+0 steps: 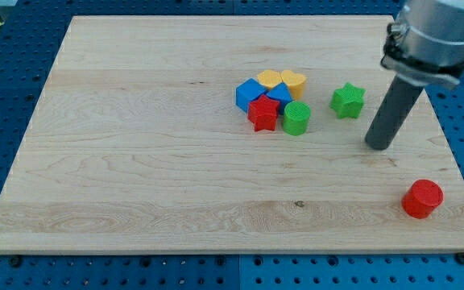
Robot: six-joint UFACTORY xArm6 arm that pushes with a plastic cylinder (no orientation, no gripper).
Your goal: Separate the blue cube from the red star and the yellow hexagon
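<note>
The blue cube (pixel 250 93) sits at the left of a tight cluster near the board's middle. The red star (pixel 263 114) touches it at the lower right. The yellow hexagon (pixel 269 79) touches it at the upper right. A yellow heart (pixel 294 81), a second blue block (pixel 279 97) and a green cylinder (pixel 296 118) are packed into the same cluster. My tip (pixel 379 146) rests on the board well to the right of the cluster, apart from every block.
A green star (pixel 348 100) lies between the cluster and my tip. A red cylinder (pixel 422 199) stands near the lower right corner of the wooden board (pixel 135 161). Blue pegboard surrounds the board.
</note>
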